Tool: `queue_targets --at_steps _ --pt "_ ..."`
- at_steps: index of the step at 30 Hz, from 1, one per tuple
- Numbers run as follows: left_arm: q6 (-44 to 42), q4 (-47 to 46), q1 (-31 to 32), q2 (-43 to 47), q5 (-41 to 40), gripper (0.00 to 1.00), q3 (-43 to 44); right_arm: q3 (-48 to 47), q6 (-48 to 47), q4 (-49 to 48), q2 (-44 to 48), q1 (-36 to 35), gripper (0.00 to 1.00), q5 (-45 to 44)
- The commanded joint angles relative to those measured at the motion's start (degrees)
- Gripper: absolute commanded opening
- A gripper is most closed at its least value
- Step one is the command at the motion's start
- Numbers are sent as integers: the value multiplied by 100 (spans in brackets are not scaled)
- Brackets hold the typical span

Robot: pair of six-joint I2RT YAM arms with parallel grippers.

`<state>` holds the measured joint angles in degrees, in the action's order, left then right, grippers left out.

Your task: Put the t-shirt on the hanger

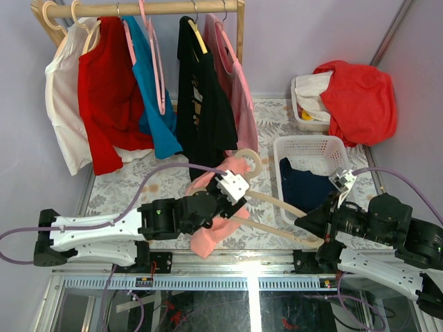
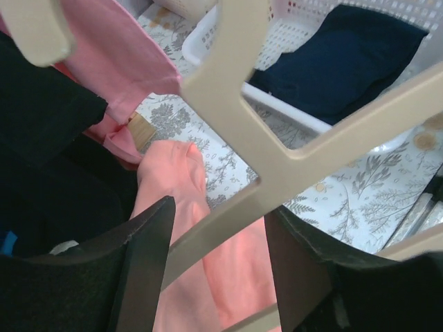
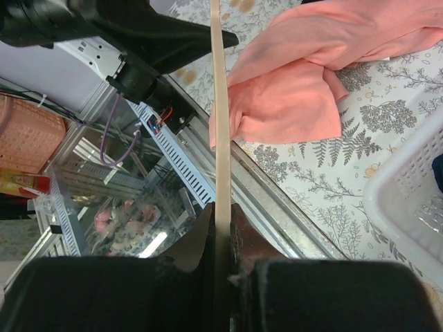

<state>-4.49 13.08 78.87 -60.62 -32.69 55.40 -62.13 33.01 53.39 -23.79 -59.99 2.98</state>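
Edge-on hanger [image 3: 219, 104] pinched in right claw [image 3: 221, 214]; left claw [image 2: 218, 225] spread around hanger arm; t-shirt [image 1: 211, 238] partly hidden beneath left claw from above.

No text, label, brand, number or sign is legible on any surface in the three views.

Blurred hanger [image 2: 273, 166] hook beyond left wrist view's top edge; t-shirt [image 1: 211, 238] middle behind left arm [image 1: 166, 218].

The hanger [image 2: 277, 159] passes between the fingers [image 2: 147, 259], above the t-shirt [image 2: 173, 183].
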Motion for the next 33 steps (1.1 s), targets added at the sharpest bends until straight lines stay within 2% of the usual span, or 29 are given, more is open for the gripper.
queue_targets --at_steps 1,4,6,9,12,16,26,33 --pt "-309 -208 188 -100 -411 44 92 -382 -70 -257 -143 4 0 387" --pt "-266 -80 249 -130 -420 25 172 -433 -92 -214 -223 4 0 374" --pt "-270 -25 275 -158 -484 19 232 -406 -93 -223 -275 4 3 381" --pt "-359 42 409 -236 -681 18 363 -290 -89 -236 -352 4 25 452" --pt "-515 142 545 -386 -852 18 578 -233 -111 -198 -480 4 41 448" --pt "-719 346 663 -663 -1012 18 935 -357 -229 -4 -739 4 52 436" --pt "-1204 682 949 -1200 -977 18 1527 -1088 -630 1003 -1321 4 65 -47" --pt "-1396 1058 1162 -1863 -673 18 2075 -1128 -923 1117 -1693 3 66 -228"
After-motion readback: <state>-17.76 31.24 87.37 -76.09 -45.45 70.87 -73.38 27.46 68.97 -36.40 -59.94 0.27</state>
